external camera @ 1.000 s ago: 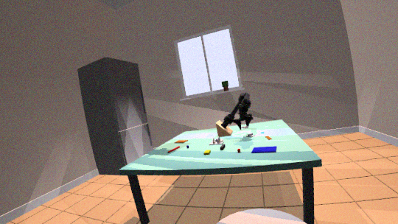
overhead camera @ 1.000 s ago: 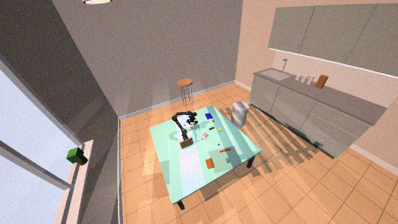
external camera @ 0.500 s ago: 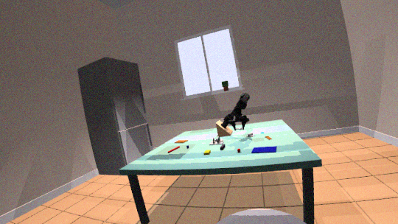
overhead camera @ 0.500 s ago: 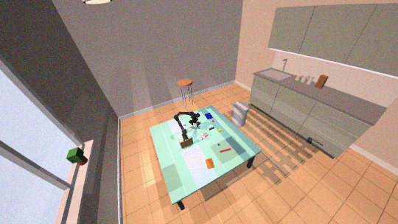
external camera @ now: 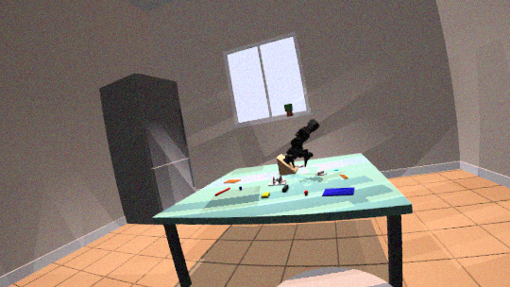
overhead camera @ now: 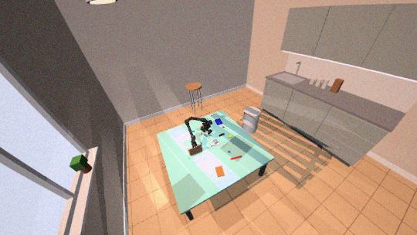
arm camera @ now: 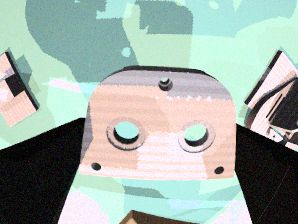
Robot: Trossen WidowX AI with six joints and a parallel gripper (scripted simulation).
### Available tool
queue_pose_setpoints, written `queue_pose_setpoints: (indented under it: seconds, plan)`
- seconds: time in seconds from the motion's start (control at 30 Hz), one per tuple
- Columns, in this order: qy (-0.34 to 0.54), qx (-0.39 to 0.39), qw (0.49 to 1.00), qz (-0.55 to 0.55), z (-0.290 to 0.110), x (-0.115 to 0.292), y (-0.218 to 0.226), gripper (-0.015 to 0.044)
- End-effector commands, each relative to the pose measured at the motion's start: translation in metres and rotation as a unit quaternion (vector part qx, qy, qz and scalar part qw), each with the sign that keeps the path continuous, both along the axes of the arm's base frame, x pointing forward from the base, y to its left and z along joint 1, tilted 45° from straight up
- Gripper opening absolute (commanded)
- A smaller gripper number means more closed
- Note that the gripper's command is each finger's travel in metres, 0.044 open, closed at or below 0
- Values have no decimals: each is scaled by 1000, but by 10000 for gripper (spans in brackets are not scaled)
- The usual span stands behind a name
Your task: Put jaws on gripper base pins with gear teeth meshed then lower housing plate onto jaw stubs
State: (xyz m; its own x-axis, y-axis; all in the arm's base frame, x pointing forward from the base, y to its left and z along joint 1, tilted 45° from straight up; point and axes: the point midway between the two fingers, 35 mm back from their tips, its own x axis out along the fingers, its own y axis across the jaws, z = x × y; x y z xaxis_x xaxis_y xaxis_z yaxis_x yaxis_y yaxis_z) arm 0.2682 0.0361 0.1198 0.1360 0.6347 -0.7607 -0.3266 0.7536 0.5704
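Note:
The housing plate (arm camera: 160, 112) is pale, with two ringed holes and a small peg near its rounded edge. My gripper (overhead camera: 207, 132) (external camera: 301, 165) (arm camera: 158, 128) is shut on it, a finger at each side, and holds it above the table. The gripper base (overhead camera: 215, 143) (external camera: 278, 182) stands on the table; in the exterior view small upright parts show on it. At the right edge of the wrist view is a partly cut-off pale and dark assembly (arm camera: 274, 107), likely this base. Whether both jaws sit on its pins and mesh is too small to tell. The plate is clear of it.
A pale block (arm camera: 17, 95) is at the wrist view's left edge. A white piece (external camera: 321, 173) lies right of the gripper. A tan block (overhead camera: 194, 150) (external camera: 284, 165) stands at the arm's foot. A blue pad (overhead camera: 218, 121) (external camera: 338, 192), yellow block (external camera: 265, 194), black piece (external camera: 285, 188) and red bar (overhead camera: 236, 158) lie around.

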Motion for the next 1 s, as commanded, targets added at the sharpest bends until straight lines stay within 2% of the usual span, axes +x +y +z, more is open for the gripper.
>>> queue_pose_setpoints:
  seconds: [0.0, 0.97]
  plan:
    - [12, 0, 1000, -13, -9, 2, -10, 351]
    - [109, 34, 986, -120, -75, -6, -82, 351]
